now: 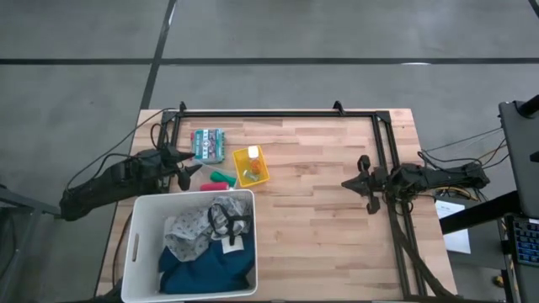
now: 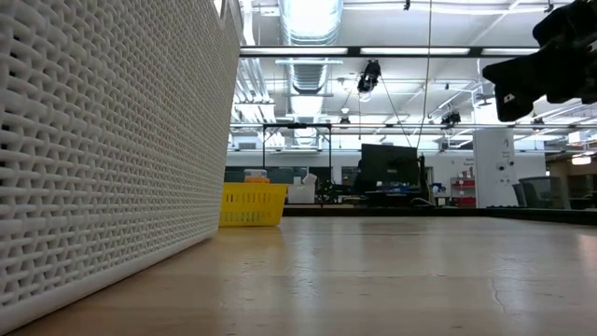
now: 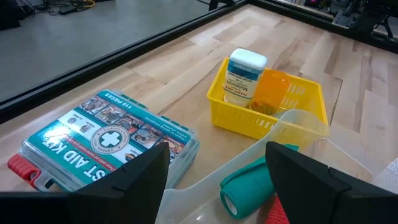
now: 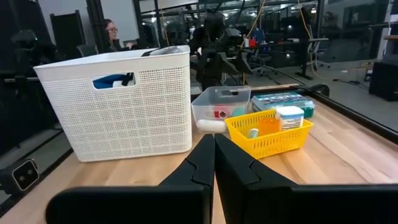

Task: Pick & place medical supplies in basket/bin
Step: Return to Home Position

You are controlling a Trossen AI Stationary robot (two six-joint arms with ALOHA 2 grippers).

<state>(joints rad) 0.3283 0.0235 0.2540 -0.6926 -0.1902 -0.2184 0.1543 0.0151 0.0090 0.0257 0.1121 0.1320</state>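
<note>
Gown [image 1: 206, 271] and cloth [image 1: 187, 234] lie in the bin [image 1: 128, 269], worktop's left. Beside it the left pincer [image 1: 190, 165] hangs released; the right pincer [image 1: 349, 182] is clenched, empty. Homing step, seemingly: both arms need only fold back clear.

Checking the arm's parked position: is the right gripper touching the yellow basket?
Apart. The high view shows bare tabletop between the right gripper and the yellow basket.

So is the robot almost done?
Nearly. Done: the blue garment and grey speckled cloth lie in the white bin; a white bottle and an orange bottle stand in the yellow basket. In hand: nothing; the left gripper, by the first aid kit, is open and empty, the right gripper, over the table, shut and empty. Maybe left: a green roll and red roll in a clear tray.
</note>
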